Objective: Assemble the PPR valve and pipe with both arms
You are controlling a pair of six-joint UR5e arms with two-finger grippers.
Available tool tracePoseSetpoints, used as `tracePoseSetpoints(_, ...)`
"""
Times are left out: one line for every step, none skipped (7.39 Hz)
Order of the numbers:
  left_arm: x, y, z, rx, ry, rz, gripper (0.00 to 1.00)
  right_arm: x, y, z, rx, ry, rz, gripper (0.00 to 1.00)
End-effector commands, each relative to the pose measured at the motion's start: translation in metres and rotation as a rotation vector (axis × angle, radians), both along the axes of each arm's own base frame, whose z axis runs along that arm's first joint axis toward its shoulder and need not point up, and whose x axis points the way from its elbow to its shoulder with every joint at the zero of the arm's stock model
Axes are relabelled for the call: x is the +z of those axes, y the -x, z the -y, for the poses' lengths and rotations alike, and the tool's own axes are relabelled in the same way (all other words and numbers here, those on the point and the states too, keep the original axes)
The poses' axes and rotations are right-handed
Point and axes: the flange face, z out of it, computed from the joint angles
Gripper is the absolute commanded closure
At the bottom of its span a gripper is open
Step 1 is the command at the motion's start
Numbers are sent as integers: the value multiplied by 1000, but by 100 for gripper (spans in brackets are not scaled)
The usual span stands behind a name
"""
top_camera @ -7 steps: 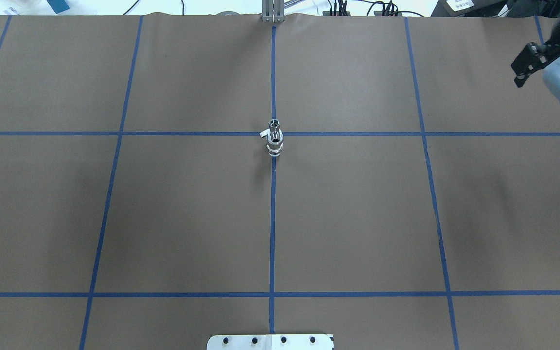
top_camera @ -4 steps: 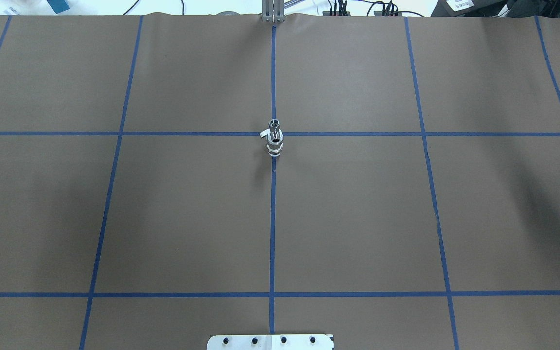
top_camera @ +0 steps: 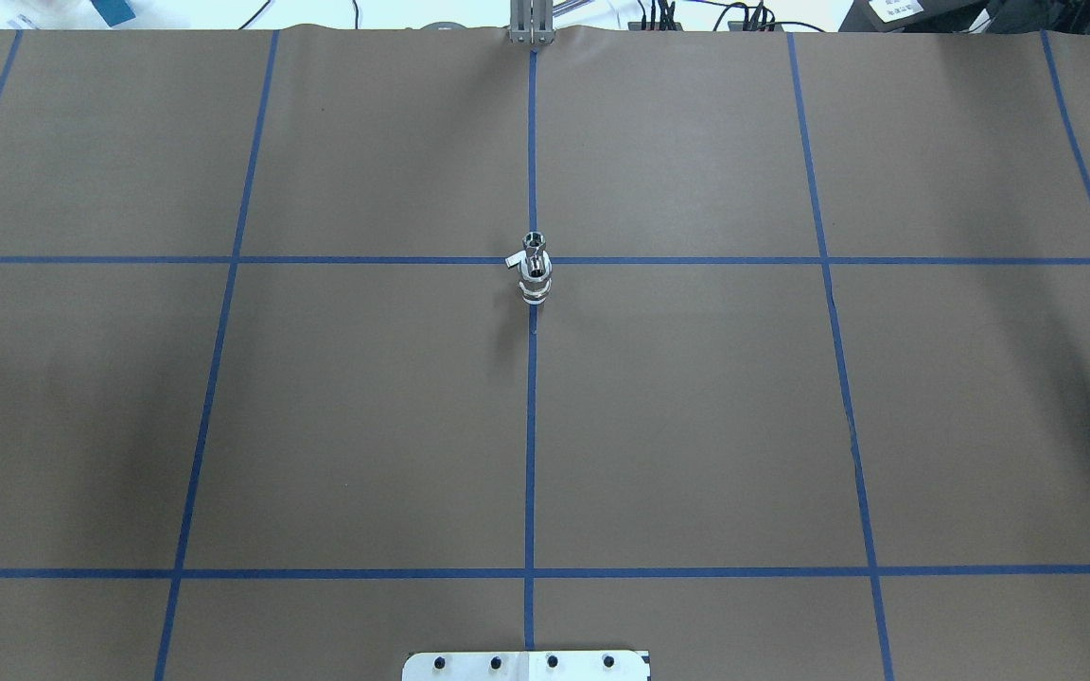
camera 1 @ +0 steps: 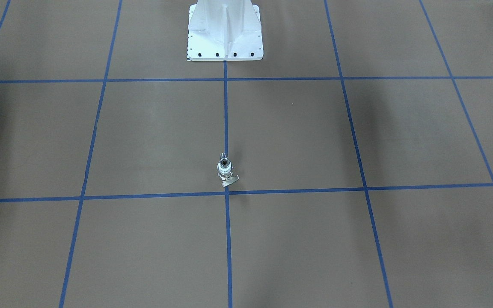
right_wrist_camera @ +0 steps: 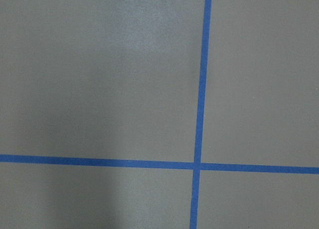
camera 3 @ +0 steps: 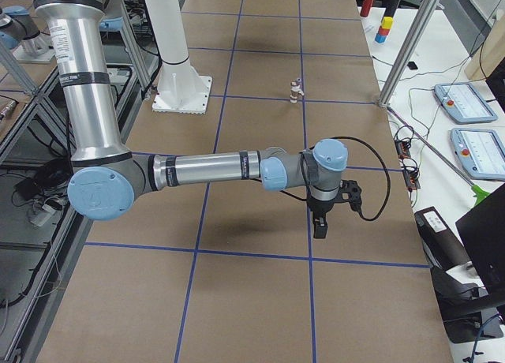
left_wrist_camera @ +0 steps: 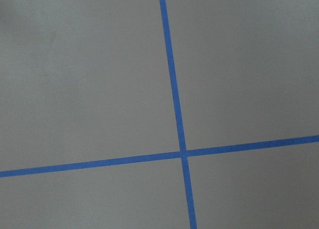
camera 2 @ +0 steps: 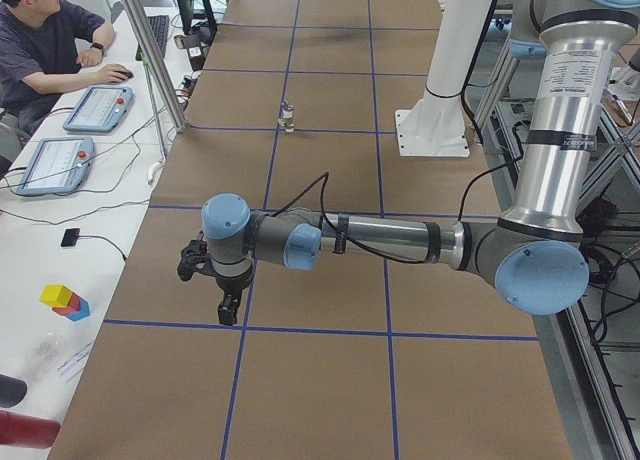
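Observation:
The PPR valve [top_camera: 536, 282], white with a pale lever tab, and the chrome pipe [top_camera: 534, 242] with its dark hole stand together as one upright piece at the table's centre tape cross. The piece also shows in the front-facing view [camera 1: 225, 169]. Both arms are stretched out far from it. My left gripper [camera 2: 215, 285] shows only in the exterior left view, well above the paper. My right gripper [camera 3: 323, 221] shows in the exterior right view and at the top edge of the exterior left view. I cannot tell whether either is open or shut. Both wrist views show only brown paper and blue tape.
The white bolted base pedestal [camera 1: 225, 30] stands at the robot's side of the table [top_camera: 696, 426]. A metal post [top_camera: 531, 24] stands at the far edge. Tablets, coloured blocks and a seated operator [camera 2: 45, 50] are beyond the table's far side.
The right gripper, seen at the overhead view's upper right edge, has moved out of that view to the right. The valve and pipe have not moved.

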Motion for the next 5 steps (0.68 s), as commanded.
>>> tracePoseSetpoints(20, 0, 5, -4, 5, 0, 0, 11, -2, -11, 2, 16, -5, 0)
tracePoseSetpoints(6, 0, 17, -7, 8, 0, 0, 20, -2, -13, 3, 37, -1, 0)
tracePoseSetpoints(3, 1, 13, -7, 46, 0, 0, 23, -2, -14, 4, 47, 1, 0)
tracePoseSetpoints(-2, 2, 8, -9, 41, 0, 0, 27, -1, -16, 2, 61, 17, 0)
tracePoseSetpoints(2, 1, 2, -7, 47, 0, 0, 25, 3, -19, -10, 73, 82, 0)
